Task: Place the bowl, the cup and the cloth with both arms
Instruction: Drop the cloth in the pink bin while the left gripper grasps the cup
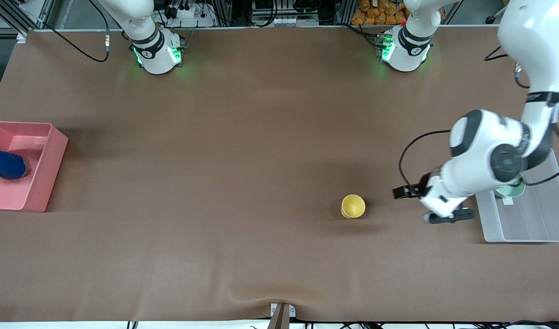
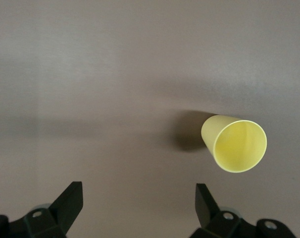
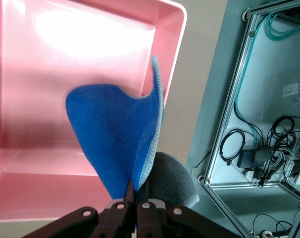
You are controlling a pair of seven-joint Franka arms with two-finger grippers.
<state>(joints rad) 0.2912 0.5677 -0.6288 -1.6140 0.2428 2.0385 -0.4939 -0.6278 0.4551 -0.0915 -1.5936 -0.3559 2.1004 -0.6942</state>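
Even, soft overhead light covers the brown tabletop (image 1: 243,151) in the front view, bright without harshness, and a pale sheen sits near its middle. Green glow from the arm bases spills onto the surface at the top. The cup (image 1: 353,206) throws a faint, diffuse shadow; in the left wrist view its shadow is darker, and the black fingers (image 2: 68,201) at the edge look slightly soft. In the right wrist view strong glare washes out the floor of the pink bin (image 3: 165,29), while the cloth (image 3: 115,134) stays sharp and saturated.
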